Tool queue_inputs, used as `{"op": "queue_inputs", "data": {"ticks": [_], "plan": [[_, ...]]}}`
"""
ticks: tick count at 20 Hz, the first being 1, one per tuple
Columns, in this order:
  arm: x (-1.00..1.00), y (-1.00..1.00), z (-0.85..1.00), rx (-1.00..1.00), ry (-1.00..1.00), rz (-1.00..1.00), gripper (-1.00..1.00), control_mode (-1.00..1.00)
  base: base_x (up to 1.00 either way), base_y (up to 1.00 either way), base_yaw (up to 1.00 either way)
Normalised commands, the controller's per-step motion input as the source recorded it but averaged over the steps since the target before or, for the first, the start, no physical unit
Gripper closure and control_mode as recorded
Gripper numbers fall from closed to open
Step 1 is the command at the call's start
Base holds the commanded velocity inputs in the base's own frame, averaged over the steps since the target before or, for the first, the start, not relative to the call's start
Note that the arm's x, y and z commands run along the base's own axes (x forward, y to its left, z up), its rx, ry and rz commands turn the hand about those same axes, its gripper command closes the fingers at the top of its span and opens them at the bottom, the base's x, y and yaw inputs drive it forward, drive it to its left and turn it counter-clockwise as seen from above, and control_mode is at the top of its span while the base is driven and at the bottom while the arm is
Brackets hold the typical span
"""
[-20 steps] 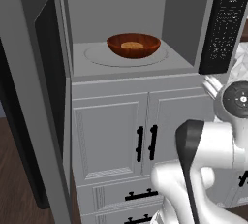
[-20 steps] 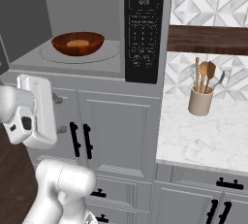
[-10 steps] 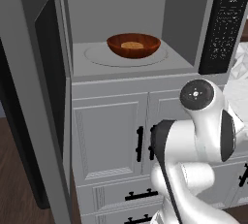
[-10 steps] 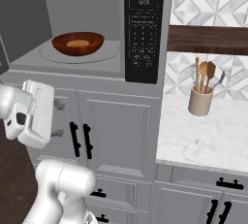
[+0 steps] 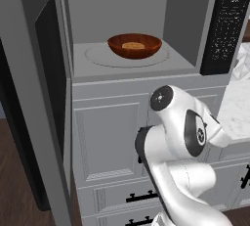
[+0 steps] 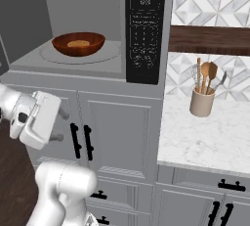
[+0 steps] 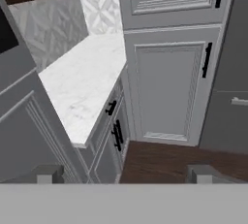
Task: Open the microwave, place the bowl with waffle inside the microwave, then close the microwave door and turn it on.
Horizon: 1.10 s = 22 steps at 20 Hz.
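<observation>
At far left of the left base view the microwave door (image 5: pixel 36 98) is standing swung wide open, its dark window edge-on to the camera. Moving right, the bowl with waffle (image 5: pixel 134 45) is sitting on the round turntable inside the microwave (image 5: pixel 141 68), upper centre of the frame, so placing looks done and the door-closing step is the one in hand. Right again, the black keypad panel (image 5: pixel 228 24) is running down the upper right edge. In the right base view the end effector (image 6: pixel 58 124) is hanging at lower left, below the cavity and in front of the grey cabinet doors (image 6: pixel 119 132), holding nothing. In the hand view its two finger tips (image 7: pixel 47 173) are sitting far apart at the bottom corners, so it is spread and looking out over a marble counter (image 7: pixel 89 80) and wood floor (image 7: pixel 160 160). Next move probably calls for swinging the arm left, getting behind the open door's outer face and pushing it shut, then reaching for the keypad. At right, a utensil holder (image 6: pixel 201 101) is standing on the counter, well clear.
</observation>
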Motion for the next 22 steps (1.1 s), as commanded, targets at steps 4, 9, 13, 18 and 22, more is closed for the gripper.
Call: {"op": "queue_inputs", "data": {"ticks": [4, 9, 13, 18, 22], "plan": [[0.04, -0.02, -0.87, -0.28, 0.0, 0.0, -1.0, -1.0, 0.0, 0.0, 0.0], [0.15, 0.09, -0.8, -0.36, -0.15, 0.0, -1.0, -1.0, 0.0, 0.0, 0.0], [0.08, 0.16, -0.67, -0.33, -0.3, 0.0, -1.0, -1.0, 0.0, 0.0, 0.0], [0.01, 0.54, -0.33, -0.2, -0.26, 0.0, -1.0, -1.0, 0.0, 0.0, 0.0], [0.0, 0.92, -0.03, -0.21, -0.3, 0.0, -1.0, -1.0, 0.0, 0.0, 0.0]]}}
